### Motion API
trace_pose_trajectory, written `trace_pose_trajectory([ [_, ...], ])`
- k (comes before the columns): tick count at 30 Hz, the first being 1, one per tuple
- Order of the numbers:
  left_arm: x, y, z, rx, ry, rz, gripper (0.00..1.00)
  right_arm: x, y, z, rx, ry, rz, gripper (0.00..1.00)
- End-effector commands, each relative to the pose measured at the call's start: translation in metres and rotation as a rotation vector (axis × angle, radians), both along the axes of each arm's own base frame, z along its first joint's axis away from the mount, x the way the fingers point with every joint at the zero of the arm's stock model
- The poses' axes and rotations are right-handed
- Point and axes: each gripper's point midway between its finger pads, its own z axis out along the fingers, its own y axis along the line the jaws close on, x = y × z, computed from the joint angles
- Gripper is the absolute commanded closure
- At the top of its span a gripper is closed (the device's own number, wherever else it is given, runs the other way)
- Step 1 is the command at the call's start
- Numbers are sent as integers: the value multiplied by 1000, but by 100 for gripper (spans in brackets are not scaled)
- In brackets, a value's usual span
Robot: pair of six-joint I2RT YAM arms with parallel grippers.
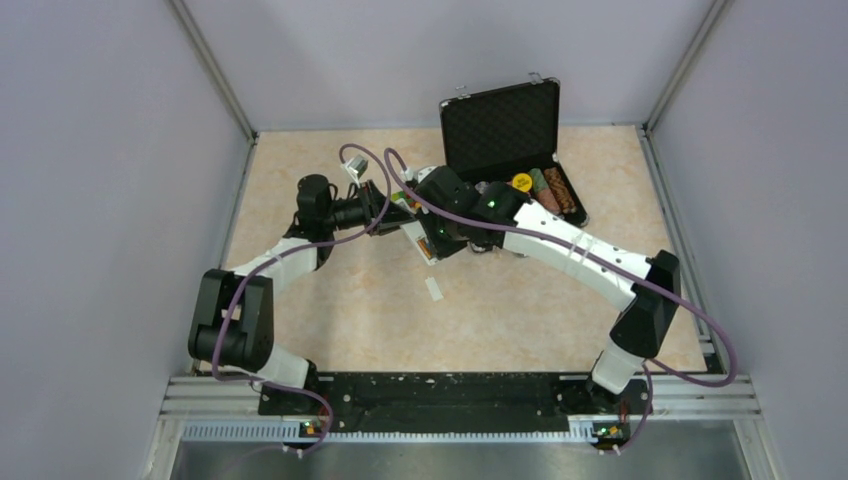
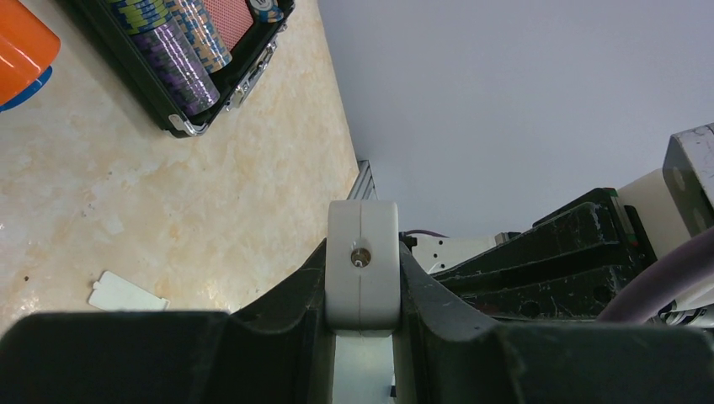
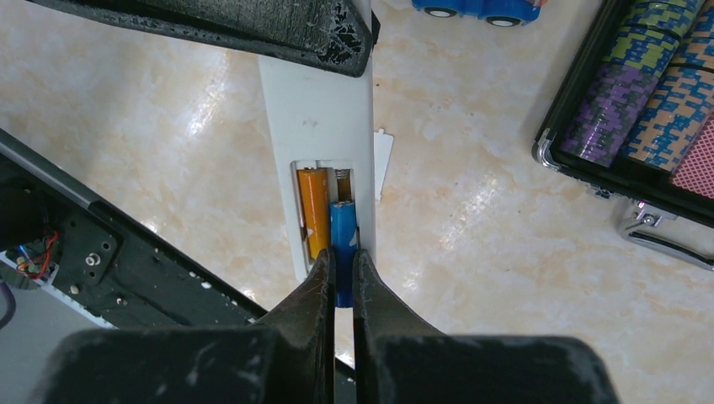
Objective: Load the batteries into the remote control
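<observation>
My left gripper (image 2: pixel 362 261) is shut on the remote control (image 2: pixel 362 290), a slim white bar held above the table. In the right wrist view the remote control (image 3: pixel 324 109) shows its open battery bay. The orange-brown battery (image 3: pixel 314 210) lies in the bay's left slot. My right gripper (image 3: pixel 343 273) is shut on the blue battery (image 3: pixel 342 236). The blue battery's far end is in the right slot and its near end sticks out past the remote's end. From above, both grippers meet at mid-table (image 1: pixel 425 235).
The small white cover piece (image 1: pixel 434 289) lies flat on the table below the grippers. An open black case (image 1: pixel 500 125) with poker chips stands at the back right. A blue toy vehicle (image 3: pixel 476 8) sits near the case.
</observation>
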Motion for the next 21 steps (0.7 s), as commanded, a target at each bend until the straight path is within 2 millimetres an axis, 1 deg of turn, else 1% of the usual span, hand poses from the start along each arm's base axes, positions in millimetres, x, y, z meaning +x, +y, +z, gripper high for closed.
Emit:
trace_pose_trajectory([
  [1,-2,-3,13,-16,-59,-45,100,15,0,10,9,-29,-26,100],
  [14,-5,-4,11,-18,-41,-60,100,21,6,2,-5,-24,-16,96],
  [16,-5,-4,11,-18,-39,-60,100,21,6,1,-7,-22,-14,93],
  [21,-1,-4,12,-19,-21,-48,100,20,4,4,-4,-26,-12,82],
])
